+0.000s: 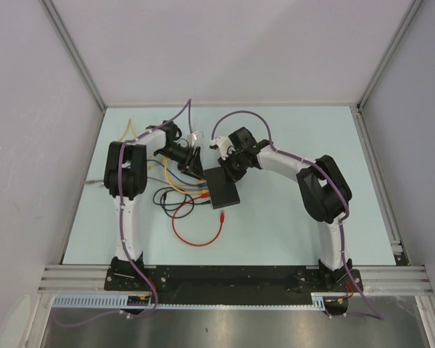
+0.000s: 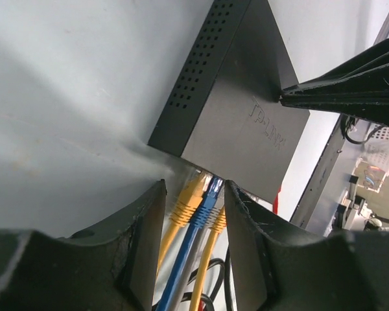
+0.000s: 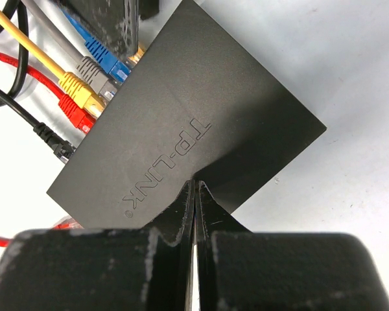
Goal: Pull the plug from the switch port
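On the pale blue-white surface (image 1: pixel 290 217), the left gripper (image 1: pixel 193 164) is furthest left of the working parts. Its matte black fingers (image 2: pixel 148 217) are scuffed at the edges and spread apart. They stand on either side of a tight bunch of plugs (image 2: pixel 204 197) without pinching any of them.

The plugs are moulded plastic with ribbed boots: yellow, blue, grey and a second yellow side by side. All sit in the port edge (image 2: pixel 206 175) of the switch (image 1: pixel 223 187). From the right wrist view a red plug (image 3: pixel 79 115) and a thin black lead (image 3: pixel 48 137) join the same edge. Which single plug is the one meant cannot be told. Round cables trail from them toward the left side of the surface, and a red cable (image 1: pixel 192 235) lies in a loose loop on the surface.

The switch is a flat, matte black rectangular box lying near the middle of the surface, turned at an angle. It has a smooth lid with embossed TP-LINK lettering and a side wall pierced by rows of small round vent holes.

At its right, the right gripper (image 3: pixel 194 186) has its fingers pressed together into a narrow wedge, tips down against the lid.
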Robot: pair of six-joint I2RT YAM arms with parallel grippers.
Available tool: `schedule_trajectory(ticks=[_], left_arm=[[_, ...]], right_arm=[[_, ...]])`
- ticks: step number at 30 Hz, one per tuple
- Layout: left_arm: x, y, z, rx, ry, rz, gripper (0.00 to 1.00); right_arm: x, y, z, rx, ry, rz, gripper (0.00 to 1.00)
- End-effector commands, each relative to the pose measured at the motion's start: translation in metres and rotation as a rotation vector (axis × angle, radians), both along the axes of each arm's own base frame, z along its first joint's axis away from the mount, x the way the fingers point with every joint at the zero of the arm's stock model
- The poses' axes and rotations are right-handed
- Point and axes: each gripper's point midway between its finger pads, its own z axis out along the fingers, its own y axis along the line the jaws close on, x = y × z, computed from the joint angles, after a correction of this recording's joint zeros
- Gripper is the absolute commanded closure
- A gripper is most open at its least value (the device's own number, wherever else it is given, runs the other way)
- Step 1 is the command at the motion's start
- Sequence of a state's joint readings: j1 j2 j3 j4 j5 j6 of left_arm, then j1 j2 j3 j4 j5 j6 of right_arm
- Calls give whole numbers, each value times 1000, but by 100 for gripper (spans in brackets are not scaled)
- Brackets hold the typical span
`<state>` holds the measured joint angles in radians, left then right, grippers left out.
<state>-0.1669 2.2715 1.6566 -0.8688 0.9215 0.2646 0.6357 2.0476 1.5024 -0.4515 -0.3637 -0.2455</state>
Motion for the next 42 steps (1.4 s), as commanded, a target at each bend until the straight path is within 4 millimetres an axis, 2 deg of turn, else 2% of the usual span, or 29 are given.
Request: schedule_trajectory(ticks=[1,8,11,14,17,21,26,33,42], left_arm=[[-10,-12,-4,-30,6,-49,54],[-7,-13,-13,-12,16,-59,58],[-10,-13,-15,-16,25,-66,63],[-13,-14,-14,-35,47,-75,64],[-16,-14,-14,-46,61,-87,62],[-15,-11,-17,-32,24,-117,50],[-7,-3,-18,18,-32,-152,48],[-9,4,-19,53,-54,-201,60],[-5,-1,-19,34,-41,-180,80]], right_arm=[[-12,-11,-10,-57,25,10,99],[-13,-10,-10,-60,25,10,99],[-13,-10,-11,-60,25,10,99],[-14,-9,-11,-61,24,12,99],[-13,-10,-11,-62,25,9,99],[-12,-11,-12,-62,25,8,98],[-13,-10,-11,-61,24,9,98],[-13,-10,-12,-63,25,10,98],[-13,-10,-13,-64,26,10,97]])
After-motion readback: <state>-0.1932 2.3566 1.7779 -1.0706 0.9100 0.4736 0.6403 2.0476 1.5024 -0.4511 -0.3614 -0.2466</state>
